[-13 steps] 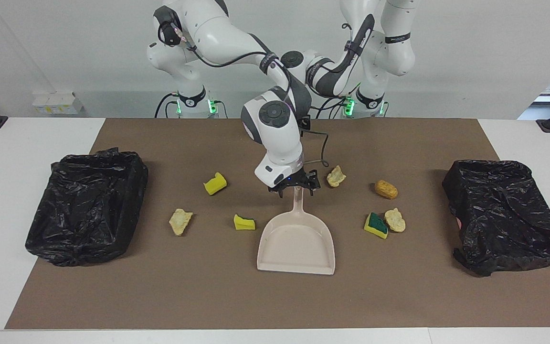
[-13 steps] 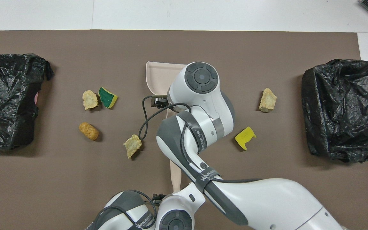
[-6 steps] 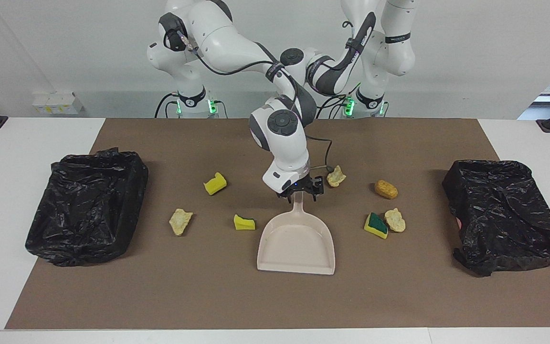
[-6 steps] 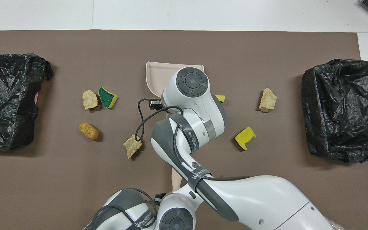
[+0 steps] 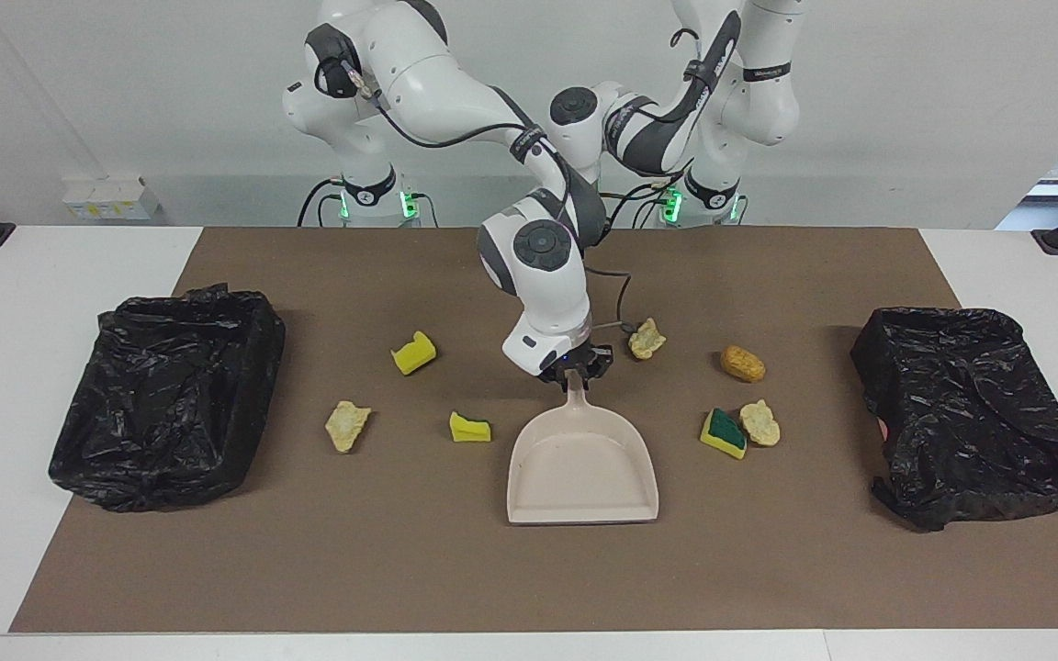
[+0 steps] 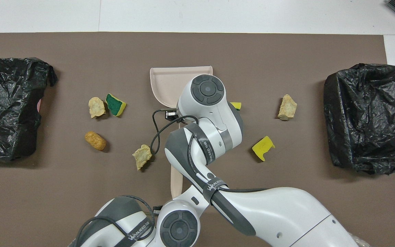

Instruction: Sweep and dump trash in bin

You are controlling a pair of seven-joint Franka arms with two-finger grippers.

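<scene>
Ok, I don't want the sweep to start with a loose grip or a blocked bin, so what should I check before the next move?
1. Right gripper on the dustpan handle: not yet, still closing on it.
2. Dustpan empty: ok, nothing inside.
3. Sweeping tool held by the left gripper: cannot tell; a beige stick runs under the left arm and the gripper is hidden.
4. Trash within reach: ok, seven scraps lie on the brown mat, with a yellow sponge chunk beside the pan.
5. Bin at the right arm's end open: ok.
6. Bin at the left arm's end open: cannot tell, its bag is crumpled over it.
</scene>
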